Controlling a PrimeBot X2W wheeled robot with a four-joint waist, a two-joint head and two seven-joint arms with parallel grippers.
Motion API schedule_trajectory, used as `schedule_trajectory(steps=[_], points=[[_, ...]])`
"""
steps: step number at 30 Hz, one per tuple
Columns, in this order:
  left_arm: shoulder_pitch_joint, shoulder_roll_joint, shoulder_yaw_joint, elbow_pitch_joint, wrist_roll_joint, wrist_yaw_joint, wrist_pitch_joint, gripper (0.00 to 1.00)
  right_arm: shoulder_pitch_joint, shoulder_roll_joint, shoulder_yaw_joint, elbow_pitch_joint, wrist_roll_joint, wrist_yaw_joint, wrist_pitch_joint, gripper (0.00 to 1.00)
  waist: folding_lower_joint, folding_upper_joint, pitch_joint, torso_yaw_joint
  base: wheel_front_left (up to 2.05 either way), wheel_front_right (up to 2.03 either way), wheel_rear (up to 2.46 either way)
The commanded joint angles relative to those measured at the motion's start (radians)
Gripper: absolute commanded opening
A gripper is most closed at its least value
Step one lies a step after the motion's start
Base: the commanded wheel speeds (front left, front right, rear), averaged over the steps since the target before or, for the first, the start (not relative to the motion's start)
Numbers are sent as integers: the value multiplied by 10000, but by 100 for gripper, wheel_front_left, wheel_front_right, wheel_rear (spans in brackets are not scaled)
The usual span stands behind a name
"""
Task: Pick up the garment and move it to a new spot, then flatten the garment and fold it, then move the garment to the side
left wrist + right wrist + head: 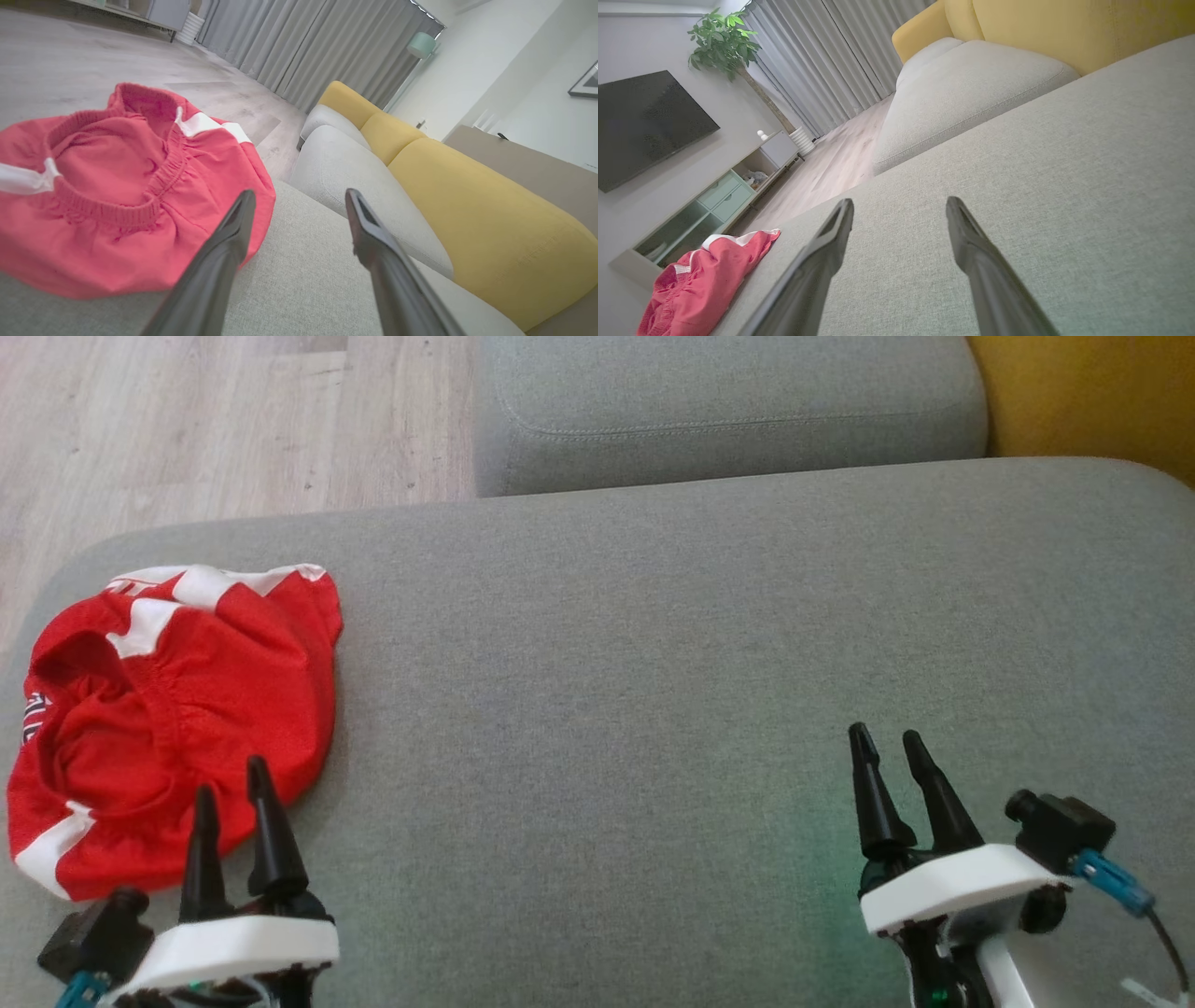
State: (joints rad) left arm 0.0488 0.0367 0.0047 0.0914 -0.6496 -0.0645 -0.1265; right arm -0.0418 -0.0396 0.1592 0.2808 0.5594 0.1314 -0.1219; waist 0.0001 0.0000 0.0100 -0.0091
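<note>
A crumpled red garment (177, 709) with white stripes and an elastic waistband lies at the left end of a grey sofa seat (653, 691). My left gripper (231, 779) is open at the lower left, its tips at the garment's near edge and nothing between its fingers. From the left wrist the garment (117, 191) spreads to the left of the open left gripper (299, 198). Far to the right my right gripper (887, 742) stands open over bare cushion. The right wrist view has the garment (705, 280) at its lower left, well away from the open right gripper (900, 205).
Another grey cushion (728, 411) lies beyond the seat, with a yellow backrest (1092, 392) at the far right. Wooden floor (187, 420) runs past the seat's rounded far-left edge. A TV cabinet (714, 205), a plant (724, 42) and curtains (831, 60) stand across the room.
</note>
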Motion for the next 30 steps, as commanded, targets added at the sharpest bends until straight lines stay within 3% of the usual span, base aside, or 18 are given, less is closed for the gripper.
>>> schedule_trajectory(steps=[1, 12, 30], points=[[-197, 105, 156, -439, 406, 46, -141, 100, -568, -74, 252, -426, -429, -5, -180, 100, -1, 0, 5, -4, 0, 0, 0], [-161, 112, -3, -538, 1704, 221, -434, 100, -581, -82, 382, -501, -1922, -6, -476, 100, -1, 0, 50, 94, 0, 0, 0], [-72, 125, -317, -48, 4011, 84, -962, 100, -614, -96, -172, -235, -4141, -7, -1006, 100, -1, 0, 124, 86, 0, 0, 0]])
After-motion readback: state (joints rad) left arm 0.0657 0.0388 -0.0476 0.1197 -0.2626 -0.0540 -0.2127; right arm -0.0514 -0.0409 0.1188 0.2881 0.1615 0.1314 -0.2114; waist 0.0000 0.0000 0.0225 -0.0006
